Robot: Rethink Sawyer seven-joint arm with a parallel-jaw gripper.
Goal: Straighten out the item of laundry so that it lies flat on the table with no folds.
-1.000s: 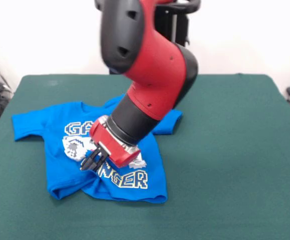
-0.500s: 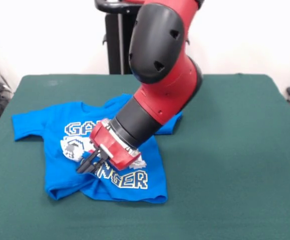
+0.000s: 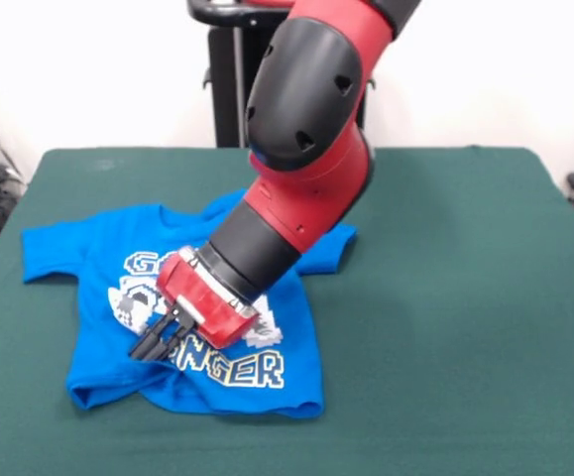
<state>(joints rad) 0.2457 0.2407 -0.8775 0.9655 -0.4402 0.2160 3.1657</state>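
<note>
A thick robot arm (image 3: 301,169) of glossy red shells and black joint housings fills the middle. Its large rounded black elbow cap (image 3: 296,94) carries several small dark recessed screw holes. Below it, toward 7 o'clock, a red shell gives way to a smooth black cylindrical wrist sleeve (image 3: 252,248), then a pale thin ring and a boxy red wrist block (image 3: 202,302). At the block's 8 o'clock end sits a small black gripper (image 3: 151,345) with slim dark prongs.
</note>
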